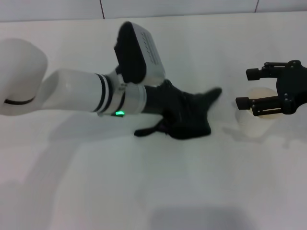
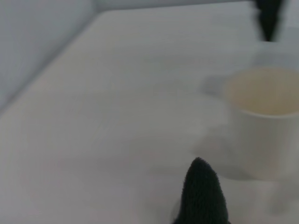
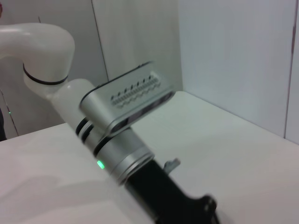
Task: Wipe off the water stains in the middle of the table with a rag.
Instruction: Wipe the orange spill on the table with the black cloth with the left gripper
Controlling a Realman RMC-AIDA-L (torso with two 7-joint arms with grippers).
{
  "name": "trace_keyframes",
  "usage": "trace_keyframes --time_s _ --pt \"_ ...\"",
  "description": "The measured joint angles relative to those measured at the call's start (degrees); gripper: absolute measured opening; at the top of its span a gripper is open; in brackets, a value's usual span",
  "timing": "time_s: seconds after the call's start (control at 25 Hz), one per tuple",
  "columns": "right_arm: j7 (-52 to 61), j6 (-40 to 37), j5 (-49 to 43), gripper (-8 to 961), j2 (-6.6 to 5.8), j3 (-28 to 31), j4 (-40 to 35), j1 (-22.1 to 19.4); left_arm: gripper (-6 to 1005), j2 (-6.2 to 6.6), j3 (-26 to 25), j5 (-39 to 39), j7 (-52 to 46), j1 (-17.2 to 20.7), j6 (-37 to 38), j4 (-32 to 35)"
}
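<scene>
Rag (image 1: 184, 117) is bunched up in the left gripper, corner pointing at cup (image 1: 256, 112).

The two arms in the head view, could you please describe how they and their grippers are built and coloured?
The left arm is a glossy white tube with rounded joints, black rings near the wrist, a silver collar and a small green light. A silver-grey camera box with a black face sits on the wrist. The right gripper is matte black, with two straight angular fingers on a boxy black body.

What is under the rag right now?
The rag is bunched up above the white table, held by the left hand. No water stains show; whatever is beneath it is hidden. The cup looks empty.
</scene>
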Motion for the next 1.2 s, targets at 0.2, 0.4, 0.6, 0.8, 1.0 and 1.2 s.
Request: trace_keyframes --time_s 0.2,0.4,0.6,0.8,1.0,1.2 --pt "0.0 0.1 0.03 841 0.0 0.0 0.01 -0.13 77 0.56 -7.3 0.47 2.73 0.32 -1.75 -0.56" --pt "0.06 0.15 0.08 841 0.0 0.0 0.01 -0.3 77 0.68 -11.87 1.11 5.43 0.52 -1.71 -0.59" --pt "0.14 0.35 0.12 841 0.0 0.0 0.02 -0.44 76 0.47 -11.85 1.81 5.74 0.16 -1.84 -0.58" --pt "0.15 0.43 0.12 841 0.0 0.0 0.02 -0.46 77 0.15 -11.57 1.92 6.11 -0.01 -1.9 -0.6" --pt "0.09 0.43 0.12 840 0.0 0.03 0.02 -0.44 80 -0.22 -11.53 1.37 6.41 -0.05 -1.9 -1.15" --pt "0.04 0.43 0.12 840 0.0 0.09 0.02 -0.44 82 -0.63 -10.62 -0.04 6.47 -0.04 -1.58 -2.17"
